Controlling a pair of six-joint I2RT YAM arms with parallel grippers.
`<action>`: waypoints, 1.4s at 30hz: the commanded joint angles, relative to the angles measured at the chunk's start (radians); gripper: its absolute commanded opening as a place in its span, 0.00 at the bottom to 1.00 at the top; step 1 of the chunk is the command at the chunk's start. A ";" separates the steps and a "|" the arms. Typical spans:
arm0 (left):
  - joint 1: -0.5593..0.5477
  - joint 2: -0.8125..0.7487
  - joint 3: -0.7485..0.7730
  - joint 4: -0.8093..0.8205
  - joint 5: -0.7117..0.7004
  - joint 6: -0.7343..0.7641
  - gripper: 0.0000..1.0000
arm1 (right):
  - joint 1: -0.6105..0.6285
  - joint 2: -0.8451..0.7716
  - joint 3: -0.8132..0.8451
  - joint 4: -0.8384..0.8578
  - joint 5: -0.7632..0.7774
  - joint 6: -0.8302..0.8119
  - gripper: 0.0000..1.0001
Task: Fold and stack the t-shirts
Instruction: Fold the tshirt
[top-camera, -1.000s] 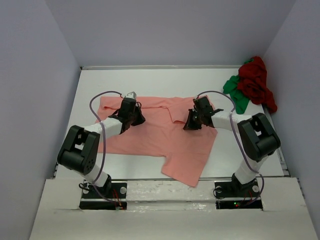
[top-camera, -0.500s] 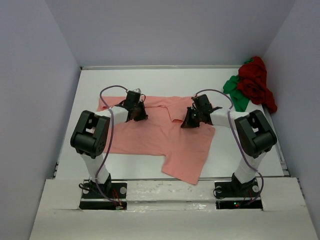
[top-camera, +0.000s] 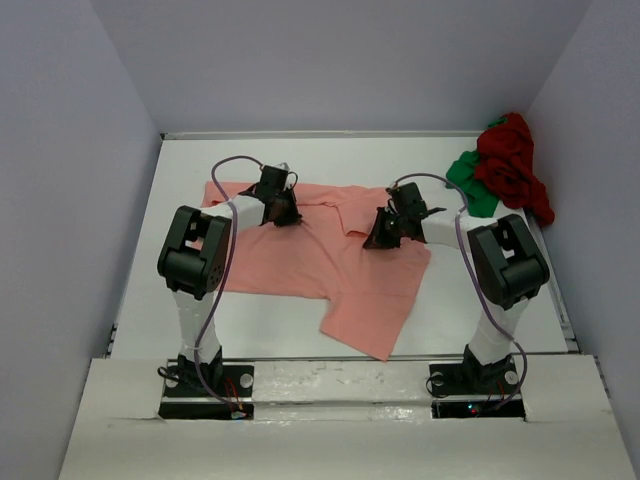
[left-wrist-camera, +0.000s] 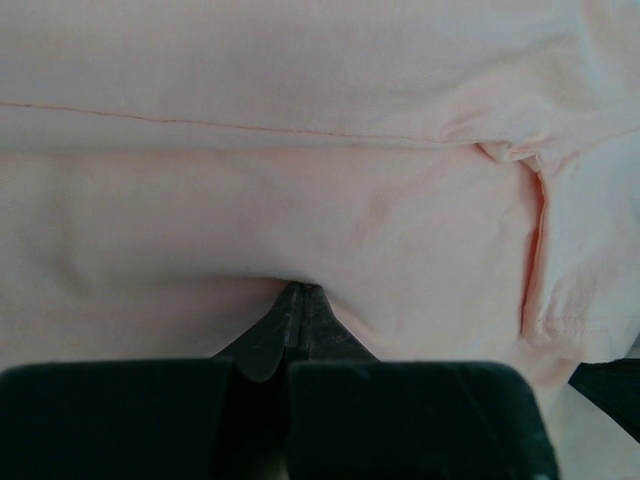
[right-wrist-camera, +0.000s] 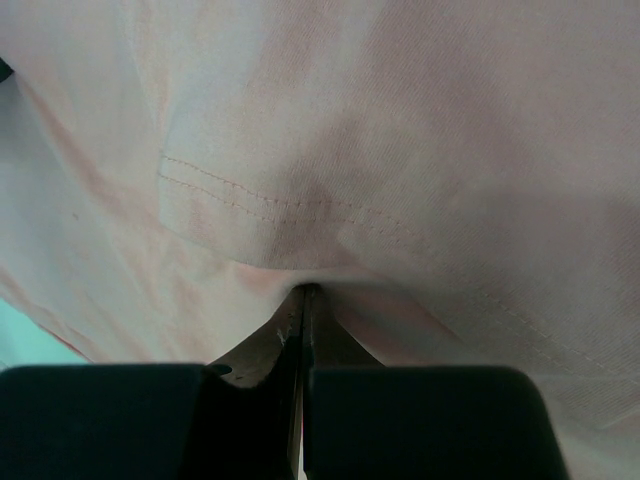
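A salmon-pink t-shirt (top-camera: 300, 262) lies spread across the white table (top-camera: 330, 160), one part hanging toward the near edge. My left gripper (top-camera: 281, 208) is shut and pinches the shirt's cloth near the middle of its far part; in the left wrist view its tips (left-wrist-camera: 300, 290) bite into a pink fold (left-wrist-camera: 300, 200). My right gripper (top-camera: 384, 232) is shut on the same shirt near its far right side, with its tips (right-wrist-camera: 305, 291) under a stitched hem (right-wrist-camera: 270, 205). A dark red t-shirt (top-camera: 512, 165) lies crumpled on a bright green t-shirt (top-camera: 468, 185) at the far right corner.
Pale walls close in the table on the left (top-camera: 80, 200), back and right. The red and green heap sits against the right wall, just beyond my right arm (top-camera: 505, 265).
Both grippers have moved away toward the back wall, staying shut, and the pink shirt has slid that way with them. The left arm has swung furthest.
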 joint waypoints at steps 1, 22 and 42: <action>0.007 0.066 0.079 -0.077 -0.001 0.026 0.00 | -0.030 0.049 0.035 -0.012 0.031 -0.030 0.00; 0.021 0.226 0.320 -0.167 0.006 0.044 0.00 | -0.131 0.157 0.262 -0.110 -0.010 -0.060 0.00; 0.004 -0.510 -0.027 -0.100 -0.142 0.000 0.22 | -0.131 -0.383 0.097 -0.208 -0.104 -0.126 0.17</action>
